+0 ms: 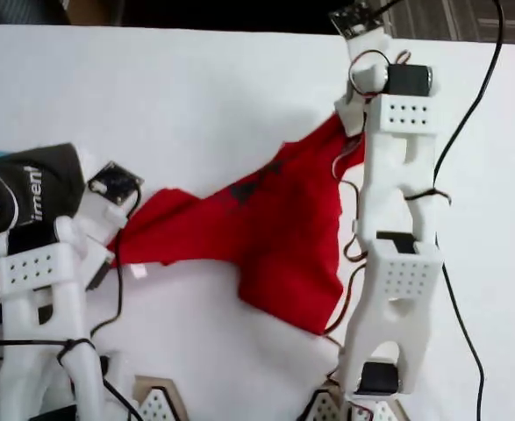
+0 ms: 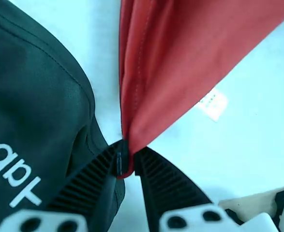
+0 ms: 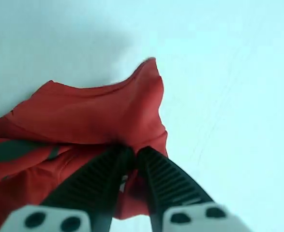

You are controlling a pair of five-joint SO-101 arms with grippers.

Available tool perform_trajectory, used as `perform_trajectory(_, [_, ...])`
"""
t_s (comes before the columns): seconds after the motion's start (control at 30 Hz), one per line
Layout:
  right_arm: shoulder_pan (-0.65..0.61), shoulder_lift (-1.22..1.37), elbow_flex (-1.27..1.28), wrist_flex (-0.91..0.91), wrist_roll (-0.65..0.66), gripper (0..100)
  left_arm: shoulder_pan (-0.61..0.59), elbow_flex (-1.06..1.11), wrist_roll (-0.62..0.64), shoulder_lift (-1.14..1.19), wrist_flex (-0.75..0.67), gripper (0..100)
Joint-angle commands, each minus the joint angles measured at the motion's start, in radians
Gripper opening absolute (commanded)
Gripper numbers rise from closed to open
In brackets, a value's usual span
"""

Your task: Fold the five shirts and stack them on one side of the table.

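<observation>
Left gripper (image 2: 127, 163) is clamped right down, ribbed black fingers (image 2: 96, 176) nearly touching, with a thin fold of the red cloth shirt (image 1: 275, 219) pinched at the very tips. Right gripper (image 3: 132, 155) is the same deal: squeezed tight on a bunched edge of the red cloth shirt, fabric puffing up around the fingertips.

From the high view, the shirt is strung diagonally across the middle of the white table (image 1: 196, 96). One narrow end is at the left arm on the near side and the other end is up at the right arm on the far side. The wide part sags in creases between them. It's got a dark print on the front, too crumpled to make out.

A black cloth shirt (image 1: 46, 180) with white lettering lies at the table's left edge, just beside the left gripper. A small white tag (image 2: 212, 104) lies on the table near the red fabric, and I can't tell what's on it.
</observation>
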Motion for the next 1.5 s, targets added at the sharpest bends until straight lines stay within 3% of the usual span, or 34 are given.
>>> perform_trajectory(0.0, [0.015,-0.01,-0.048,0.005,0.006,6.3,-0.008,-0.004,-0.002,-0.02,-0.011,3])
perform_trajectory(0.17, [0.031,-0.033,-0.054,0.099,0.008,33.5,-0.006,-0.004,-0.002,-0.02,-0.011,3])
perform_trajectory(0.33, [0.07,-0.136,0.028,0.104,0.003,26.9,-0.005,-0.012,-0.002,-0.02,-0.011,3])
perform_trajectory(0.43, [0.076,-0.271,0.227,0.105,0.009,24.3,-0.003,-0.013,-0.002,-0.021,-0.012,3])
perform_trajectory(0.8, [-0.119,-1.036,1.395,0.005,0.244,24.3,-0.003,-0.012,0.0,-0.02,-0.041,3])
perform_trajectory(1.03, [-0.308,-1.374,1.973,-0.157,0.253,24.1,-0.003,-0.012,0.0,-0.02,-0.041,3])
perform_trajectory(1.47, [-0.384,-1.196,2.022,-0.242,0.316,24.4,-0.003,-0.005,0.0,-0.02,-0.034,3])
